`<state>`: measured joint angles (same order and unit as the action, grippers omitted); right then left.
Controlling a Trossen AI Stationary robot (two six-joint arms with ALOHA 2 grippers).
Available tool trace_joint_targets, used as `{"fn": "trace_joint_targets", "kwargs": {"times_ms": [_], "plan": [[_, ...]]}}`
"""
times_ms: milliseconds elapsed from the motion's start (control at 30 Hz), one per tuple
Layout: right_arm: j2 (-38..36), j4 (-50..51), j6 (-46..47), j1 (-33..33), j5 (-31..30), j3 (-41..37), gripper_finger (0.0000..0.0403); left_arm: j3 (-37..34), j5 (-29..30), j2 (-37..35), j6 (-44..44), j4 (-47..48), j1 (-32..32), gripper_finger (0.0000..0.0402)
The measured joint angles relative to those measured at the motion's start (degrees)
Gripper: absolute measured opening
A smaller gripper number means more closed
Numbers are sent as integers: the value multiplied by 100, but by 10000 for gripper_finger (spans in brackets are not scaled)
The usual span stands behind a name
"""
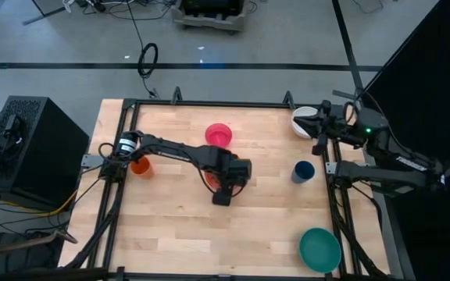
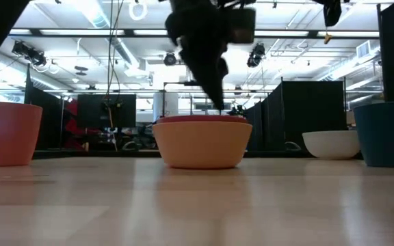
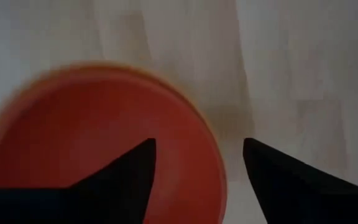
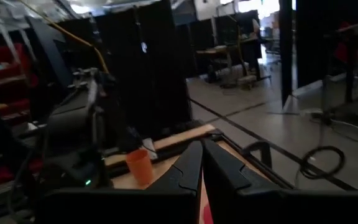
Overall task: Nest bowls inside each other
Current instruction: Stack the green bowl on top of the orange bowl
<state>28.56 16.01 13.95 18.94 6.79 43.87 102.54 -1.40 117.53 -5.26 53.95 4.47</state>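
Directly beneath the left gripper (image 3: 197, 163), in the middle of the wooden table (image 1: 170, 226), sits a round red plastic bowl (image 3: 98, 143) nested inside a round orange-yellow plastic bowl (image 2: 202, 145); in the left wrist view one dark finger (image 3: 132, 171) hangs over the red bowl's inside and the other hangs outside, over bare wood, so the rim on that side lies between them. The two fingers stand apart and hold nothing, and the low view shows the gripper's tips just above the red rim, whether touching it I cannot tell. Just beyond the left gripper, toward the table's far edge, stands a round pink plastic bowl (image 1: 218, 134), apart from the stacked pair. Off to the side of the fingers, near the left arm's base, stands a small orange plastic cup (image 1: 140, 165). On the other side, well apart from the left gripper, stands a small dark blue plastic cup (image 1: 303, 172), and in the near corner on that side lies a round teal plastic bowl (image 1: 319, 249). Farthest off, at the table's far corner on the right, the right gripper (image 4: 202, 163) is moving with its fingers pressed together on nothing, just beside a round white plastic bowl (image 1: 304, 121) that rests below the arm's wrist.
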Motion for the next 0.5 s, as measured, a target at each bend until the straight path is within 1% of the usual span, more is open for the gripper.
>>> {"fn": "trace_joint_targets", "kwargs": {"times_ms": [267,300,400,500], "plan": [[-500,635,218,-4,671,99,0,649,17,-25,-292,181,-108,213],[-539,869,231,-5,721,153,0,708,15,-42,-318,192,-135,213],[-520,2005,103,-10,728,524,0,708,-16,-256,-268,134,-326,205],[-407,2651,-254,-18,734,862,0,713,-78,-562,-195,38,-558,198]]}}
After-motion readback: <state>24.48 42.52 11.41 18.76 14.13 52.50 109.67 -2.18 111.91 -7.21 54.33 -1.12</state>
